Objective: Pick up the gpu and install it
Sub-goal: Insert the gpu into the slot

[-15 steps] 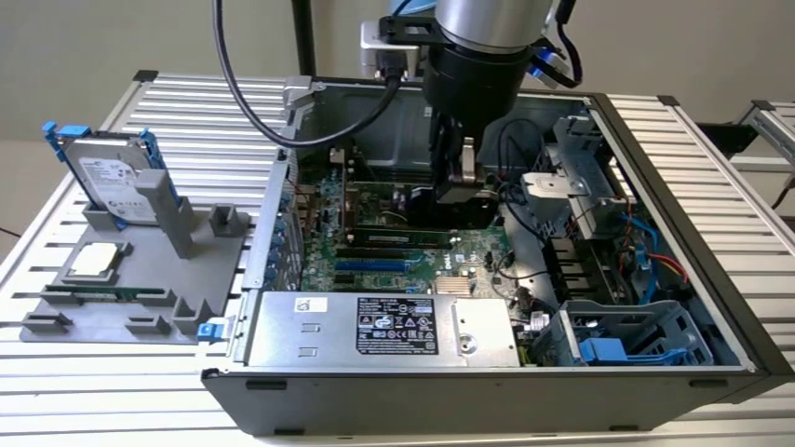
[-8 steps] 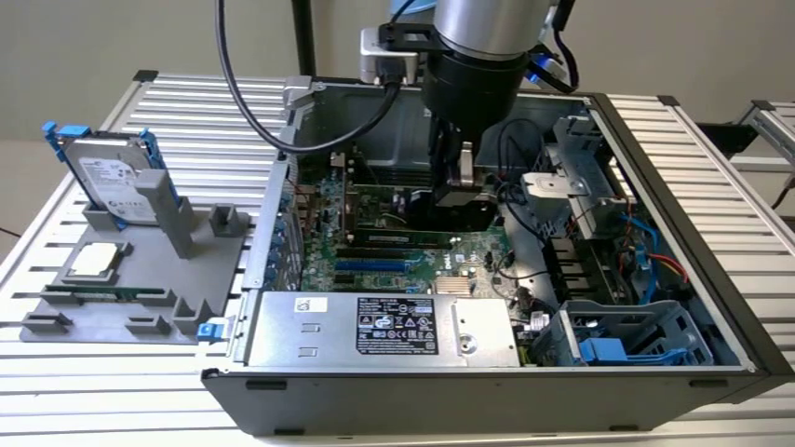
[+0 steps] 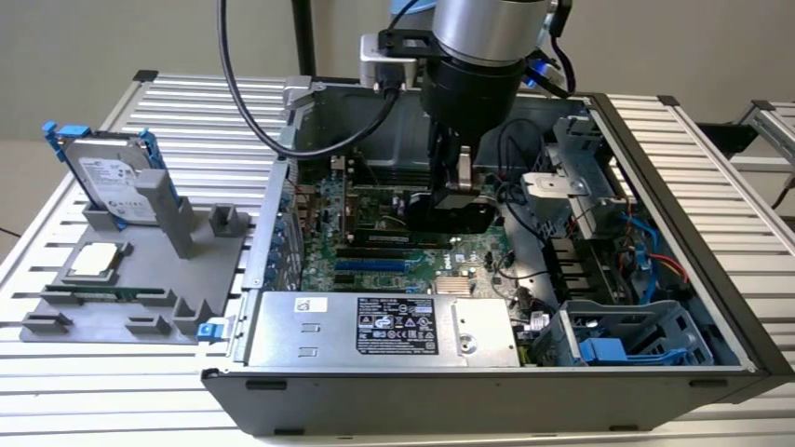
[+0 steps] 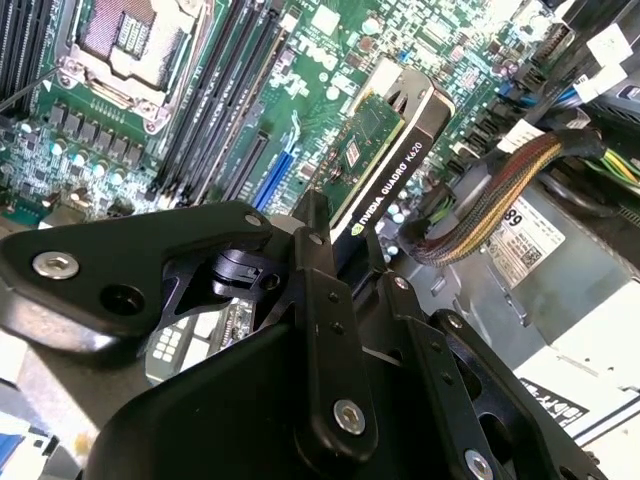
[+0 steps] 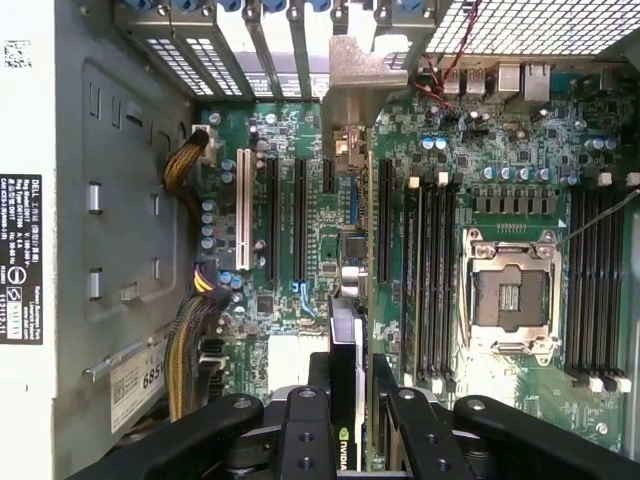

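Open computer case [image 3: 695, 307], end effector [image 5: 345, 400] clamping gpu [image 4: 385, 165] above motherboard [image 5: 520, 170]

A: Arm?
B: Down inside open PC case [image 3: 695, 242], gripper [image 3: 457, 191] over motherboard [image 3: 372, 237], clamped on gpu [image 3: 466, 216].
A: Outside the case?
B: Grey fixture [image 3: 137, 279] at exterior view's left w/ hard drive [image 3: 112, 182] upright in blue frame.

I see a matt black plastic gripper [image 4: 330, 300] clamping the gpu [image 4: 385, 160] — green circuit board, satin black shroud. Around it: a glossy green motherboard [image 5: 310, 230], a ribbed bare-metal table [image 3: 695, 158] and a matt grey plastic holder tray [image 3: 137, 279].
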Available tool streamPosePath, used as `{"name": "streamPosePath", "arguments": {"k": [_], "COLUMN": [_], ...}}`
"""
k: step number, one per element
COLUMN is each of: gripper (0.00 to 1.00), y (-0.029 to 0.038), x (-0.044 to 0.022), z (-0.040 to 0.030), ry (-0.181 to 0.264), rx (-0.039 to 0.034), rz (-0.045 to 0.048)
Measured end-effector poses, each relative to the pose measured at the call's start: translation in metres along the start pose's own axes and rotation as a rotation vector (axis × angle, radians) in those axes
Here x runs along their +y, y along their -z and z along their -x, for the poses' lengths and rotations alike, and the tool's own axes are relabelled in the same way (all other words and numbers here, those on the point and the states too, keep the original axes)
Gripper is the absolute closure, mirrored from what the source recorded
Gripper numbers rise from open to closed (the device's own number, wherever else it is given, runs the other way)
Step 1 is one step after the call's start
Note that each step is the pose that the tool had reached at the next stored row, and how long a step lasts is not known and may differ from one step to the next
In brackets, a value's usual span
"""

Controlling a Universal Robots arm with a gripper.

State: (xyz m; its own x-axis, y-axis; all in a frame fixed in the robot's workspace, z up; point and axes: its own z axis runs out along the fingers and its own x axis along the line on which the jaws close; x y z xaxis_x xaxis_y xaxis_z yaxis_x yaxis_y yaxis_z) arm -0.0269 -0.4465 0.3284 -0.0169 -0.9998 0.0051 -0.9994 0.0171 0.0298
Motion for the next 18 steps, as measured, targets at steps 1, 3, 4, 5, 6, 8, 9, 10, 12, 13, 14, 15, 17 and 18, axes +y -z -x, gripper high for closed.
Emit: {"name": "streamPosePath", "arguments": {"k": [1,3,4,5,6,8,9,10,12,13,14,15,17,18], "gripper": [1.00,1.00,1.00,1.00,1.00,1.00,1.00,1.00,1.00,1.00,1.00,1.00,1.00,1.00], "y": [-0.0007,-0.0018,-0.0023,-0.0028,-0.0033,-0.0042,-0.0046,-0.0051,-0.0060,-0.0064,-0.0067,-0.0072,-0.0083,-0.0089], "x": [0.0000,0.0000,-0.0001,-0.0001,-0.0001,-0.0001,-0.0001,-0.0001,-0.0001,-0.0002,-0.0002,-0.0002,-0.0002,-0.0002], "z": [0.0002,0.0006,0.0008,0.0010,0.0012,0.0016,0.0018,0.0019,0.0024,0.0025,0.0027,0.0028,0.0029,0.0030], "ry": [0.000,-0.001,-0.001,-0.001,-0.002,-0.002,-0.002,-0.003,-0.003,-0.004,-0.004,-0.004,-0.004,-0.005], "rx": [0.0000,0.0001,0.0001,0.0000,0.0000,-0.0001,0.0000,-0.0001,-0.0003,-0.0002,-0.0001,-0.0001,-0.0004,-0.0003], "rz": [0.0000,0.0000,0.0001,0.0000,0.0000,0.0000,0.0000,0.0000,-0.0001,-0.0001,0.0000,0.0000,-0.0001,0.0000]}}
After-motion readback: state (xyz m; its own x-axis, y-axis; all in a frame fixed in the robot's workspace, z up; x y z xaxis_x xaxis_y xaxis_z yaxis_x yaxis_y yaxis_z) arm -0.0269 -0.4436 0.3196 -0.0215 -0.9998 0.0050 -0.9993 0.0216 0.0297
